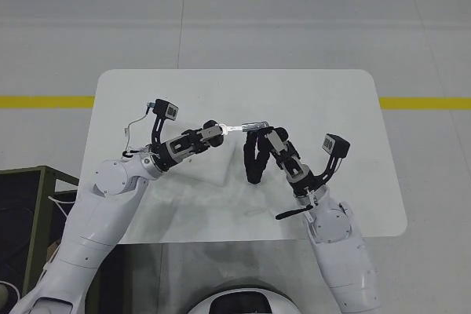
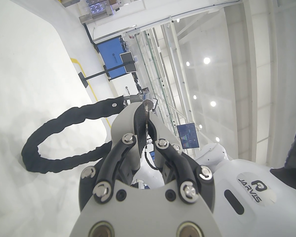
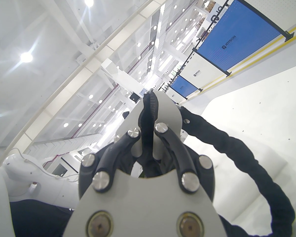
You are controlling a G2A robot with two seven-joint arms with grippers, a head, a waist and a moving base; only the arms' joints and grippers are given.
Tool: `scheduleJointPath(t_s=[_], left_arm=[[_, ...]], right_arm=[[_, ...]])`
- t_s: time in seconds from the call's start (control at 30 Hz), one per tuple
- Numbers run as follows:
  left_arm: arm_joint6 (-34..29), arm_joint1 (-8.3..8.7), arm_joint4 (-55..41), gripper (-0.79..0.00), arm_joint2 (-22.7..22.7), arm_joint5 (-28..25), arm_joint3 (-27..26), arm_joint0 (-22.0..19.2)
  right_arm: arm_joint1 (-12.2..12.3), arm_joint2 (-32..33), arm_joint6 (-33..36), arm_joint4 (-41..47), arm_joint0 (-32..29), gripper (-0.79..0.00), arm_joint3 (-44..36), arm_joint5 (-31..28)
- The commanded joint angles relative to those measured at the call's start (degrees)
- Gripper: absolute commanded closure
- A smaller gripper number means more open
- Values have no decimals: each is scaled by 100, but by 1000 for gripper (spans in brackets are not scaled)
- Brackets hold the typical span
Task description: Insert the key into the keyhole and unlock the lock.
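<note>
And the left gripper point(image 1: 219, 131) pinches the key point(image 1: 232, 128), the right gripper point(image 1: 269, 136) clamps the lock point(image 1: 254, 125), over the table point(image 1: 337, 102) middle, edges touching or nearly so.

The left gripper point(image 2: 145, 114) pinches the key point(image 2: 147, 104), its tip right at the lock point(image 2: 135, 97) at the gripper's twelve o'clock. The lock's black sleeved cable point(image 2: 39, 134) loops toward ten o'clock over the white table point(image 2: 27, 62).
</note>
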Motion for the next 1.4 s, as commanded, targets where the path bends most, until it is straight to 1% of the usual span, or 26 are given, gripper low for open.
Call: scheduleJointPath(t_s=[0.0,0.47,0.67,0.9,1.23,1.37], left_arm=[[-23,-13,9,0,-12,9,2,4],[-224,-94,11,0,-75,-101,-41,34],[-318,-119,129,0,-93,-103,-50,41],[-275,-145,351,0,-124,-96,-121,74],[-374,-190,299,0,-114,-112,-133,91],[-418,-210,211,0,-112,-156,-132,91]], right_arm=[[11,-18,-8,-4,2,0,-2,1],[103,-82,39,-166,10,0,-49,-23],[154,-64,103,-319,18,0,-119,-146],[201,-57,-21,-624,-29,0,-214,-298],[251,-153,-154,-670,-53,0,-197,-302],[266,-218,-159,-479,-47,0,-138,-220]])
